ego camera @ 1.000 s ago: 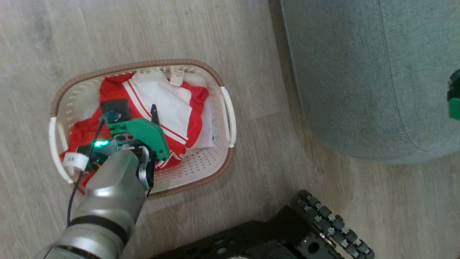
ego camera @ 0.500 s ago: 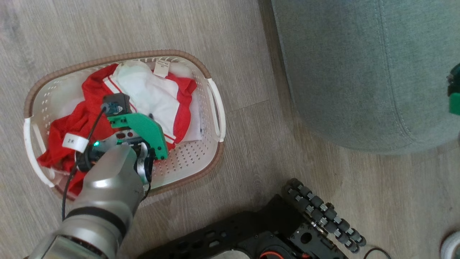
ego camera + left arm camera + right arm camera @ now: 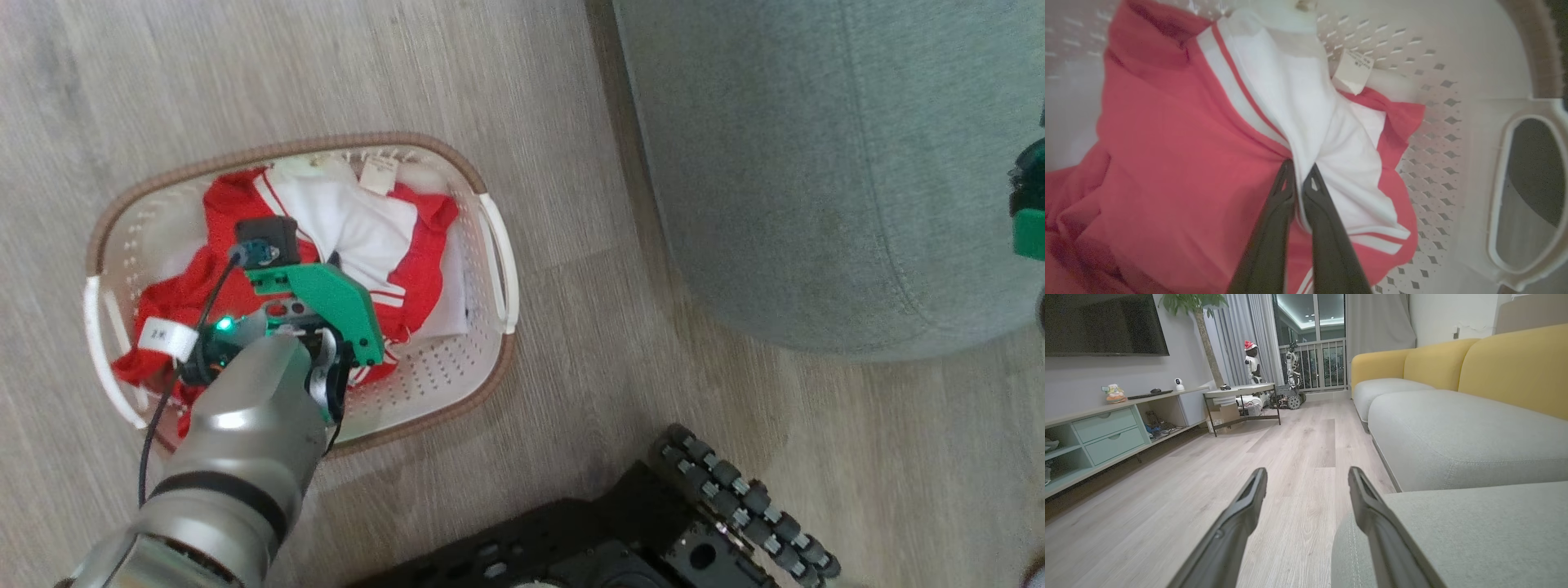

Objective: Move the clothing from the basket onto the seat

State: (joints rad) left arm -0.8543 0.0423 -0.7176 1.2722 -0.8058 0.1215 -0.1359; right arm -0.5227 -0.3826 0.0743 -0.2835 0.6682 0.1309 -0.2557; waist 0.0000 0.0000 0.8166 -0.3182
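Pinching a fold at the basket's (image 3: 1437, 134) middle, left gripper (image 3: 1299, 169) fingers clamp clothing (image 3: 1180, 134) that looks soft, light, limp; right gripper (image 3: 1307, 471) spread wide.

Can't really read much here. Spotted a small white paper tag (image 3: 167, 338) wrapped round a thin black cable (image 3: 147, 453), with two dark marks on it. Looks like "2K", but too blurry to swear by. Also found a little cream sewn-in label (image 3: 1352, 72) on the red-and-white clothing (image 3: 1167, 143), printed with faint grey lines, way too tiny to make out.
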